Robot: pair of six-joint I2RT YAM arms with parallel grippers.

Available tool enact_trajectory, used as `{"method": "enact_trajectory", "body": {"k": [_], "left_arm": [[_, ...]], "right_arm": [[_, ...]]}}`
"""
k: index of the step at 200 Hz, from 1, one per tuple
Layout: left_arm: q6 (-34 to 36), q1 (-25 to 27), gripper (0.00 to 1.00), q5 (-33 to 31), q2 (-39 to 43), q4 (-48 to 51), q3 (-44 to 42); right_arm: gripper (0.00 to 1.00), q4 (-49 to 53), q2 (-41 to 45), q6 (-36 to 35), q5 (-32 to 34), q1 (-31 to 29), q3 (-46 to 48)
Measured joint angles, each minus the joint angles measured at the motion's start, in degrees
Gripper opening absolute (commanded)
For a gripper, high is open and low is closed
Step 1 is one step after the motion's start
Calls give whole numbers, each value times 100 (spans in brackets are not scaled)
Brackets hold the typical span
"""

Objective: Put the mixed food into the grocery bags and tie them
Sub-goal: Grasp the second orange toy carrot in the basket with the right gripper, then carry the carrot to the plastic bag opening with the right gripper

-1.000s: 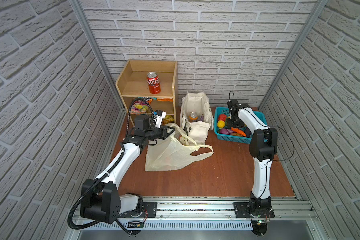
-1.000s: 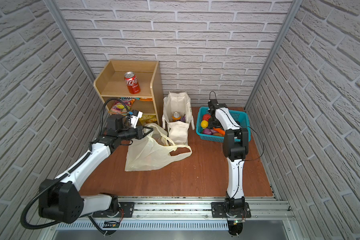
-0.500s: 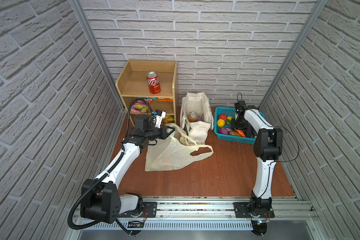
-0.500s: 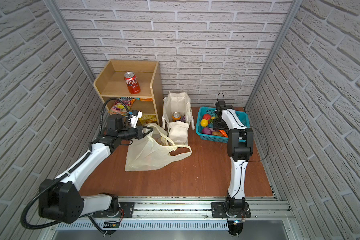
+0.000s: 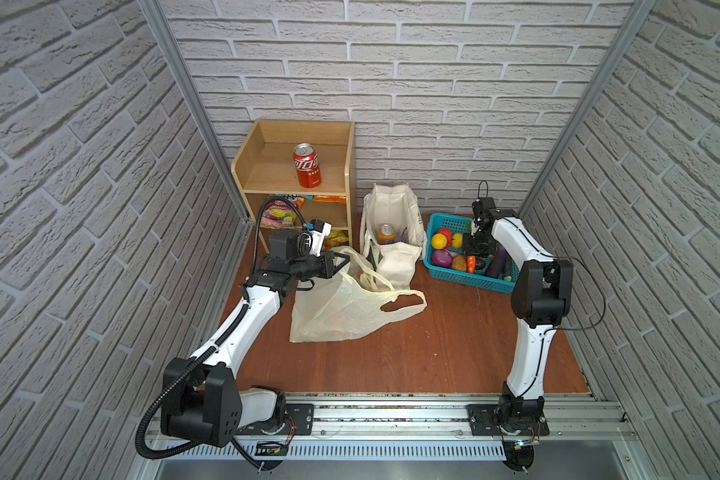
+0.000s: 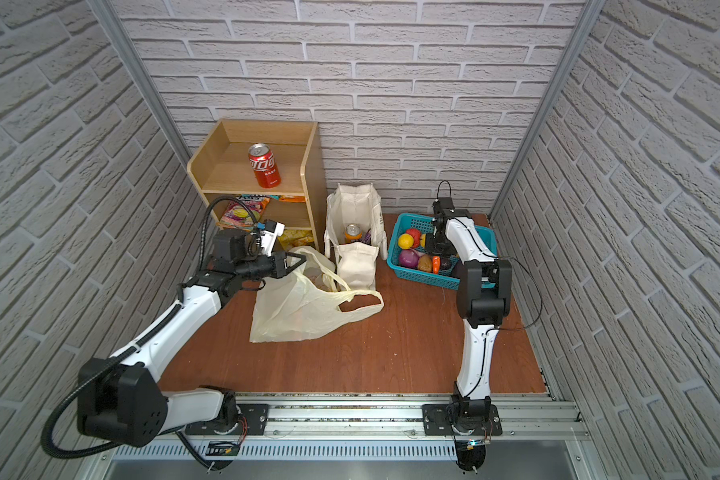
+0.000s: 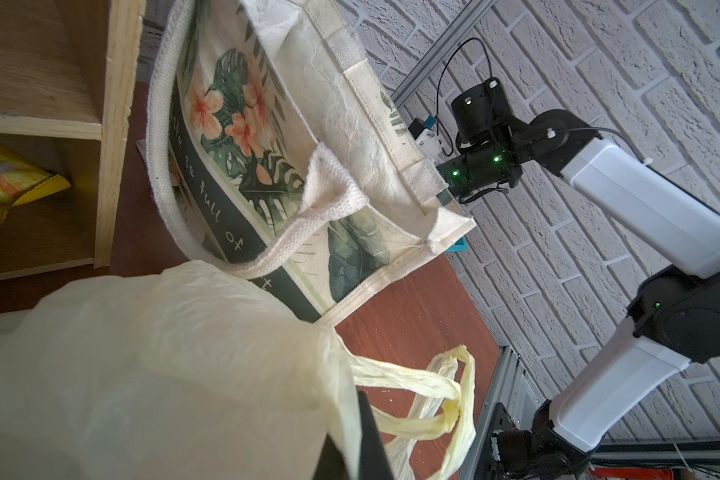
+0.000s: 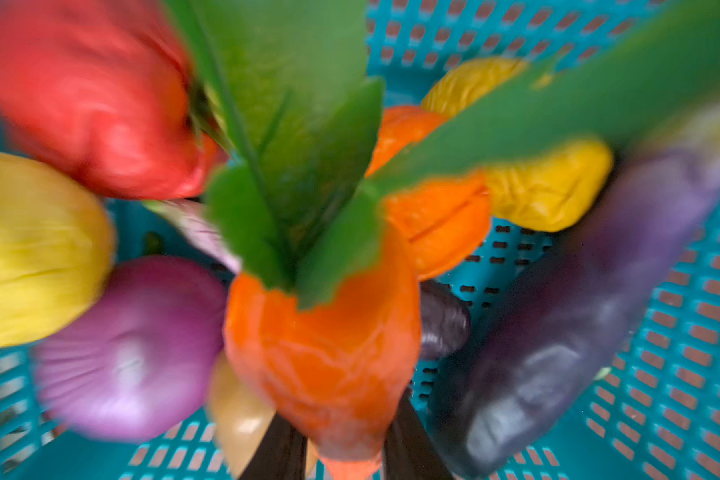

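Note:
A cream canvas tote (image 5: 395, 266) (image 7: 350, 124) stands open at the back, with an orange soda can (image 5: 386, 233) (image 6: 353, 233) and a purple packet (image 5: 403, 236) inside. In front of it lies the pale-yellow plastic bag (image 5: 341, 303) (image 6: 300, 307). My left gripper (image 5: 341, 264) (image 7: 350, 449) is shut on this bag's rim (image 7: 341, 395) and holds its mouth up. My right gripper (image 5: 472, 254) (image 8: 341, 449) reaches down into the turquoise basket (image 5: 470, 281). Its dark fingers (image 8: 275, 449) press both sides of an orange carrot (image 8: 325, 357) (image 5: 471, 264) with green leaves.
The basket (image 8: 682, 332) also holds a red pepper (image 8: 92, 95), a yellow fruit (image 8: 30, 249), a purple onion (image 8: 129, 349) and an aubergine (image 8: 558, 353). A wooden shelf (image 5: 267, 166) at the back left carries a red cola can (image 5: 307, 165), with snack packets (image 5: 281, 212) below.
My right gripper has closed on the carrot. The left arm has held still with the plastic bag.

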State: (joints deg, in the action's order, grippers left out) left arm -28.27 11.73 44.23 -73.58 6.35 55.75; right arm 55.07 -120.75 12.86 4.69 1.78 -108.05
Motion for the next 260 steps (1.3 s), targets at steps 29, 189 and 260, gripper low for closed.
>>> {"method": "enact_trajectory", "body": {"k": [29,189,260], "left_arm": [[-33,0,0,0,0,-9,0],[887,-4,0,-85,195,1351,164],[1091,-4,0,-15,179,1561,160]], "right_arm": [[19,-111,501,59,-24,-2,0],[21,-2636,4498,981,-1895,-2933,3204],[20,-4286,4291,1123,-1189,-4529,3875]]}}
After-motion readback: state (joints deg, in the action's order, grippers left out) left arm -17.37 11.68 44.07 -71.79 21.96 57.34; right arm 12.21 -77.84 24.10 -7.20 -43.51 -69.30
